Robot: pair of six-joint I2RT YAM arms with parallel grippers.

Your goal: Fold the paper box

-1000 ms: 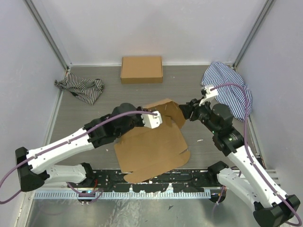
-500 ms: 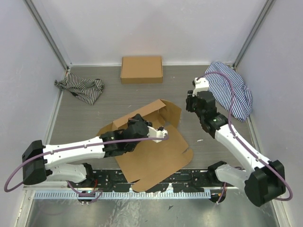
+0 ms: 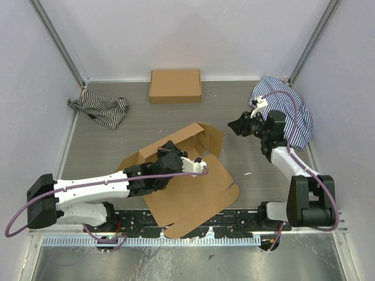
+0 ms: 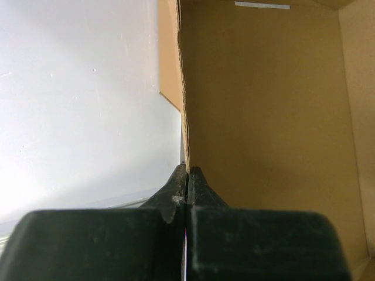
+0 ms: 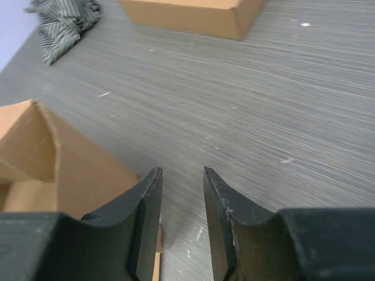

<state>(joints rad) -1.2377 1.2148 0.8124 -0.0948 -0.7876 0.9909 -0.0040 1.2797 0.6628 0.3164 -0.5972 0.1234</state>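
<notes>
Left arm (image 3: pixel 88 188) and right arm (image 3: pixel 291 163) were white-shelled with black joints, a purple cable (image 3: pixel 105 181) along each; right gripper (image 5: pixel 181 181) was matte black.

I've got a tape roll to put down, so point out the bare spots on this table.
Bare: the wide band between the flat cardboard box and the paper box, running left to the left striped cloth; also the patch between the paper box and the right arm. Crowded: the near centre, under the paper box and left arm.

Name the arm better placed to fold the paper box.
Left: the left pincer is shut on the edge of the paper box; the right pincer hangs open and empty beside it.
</notes>
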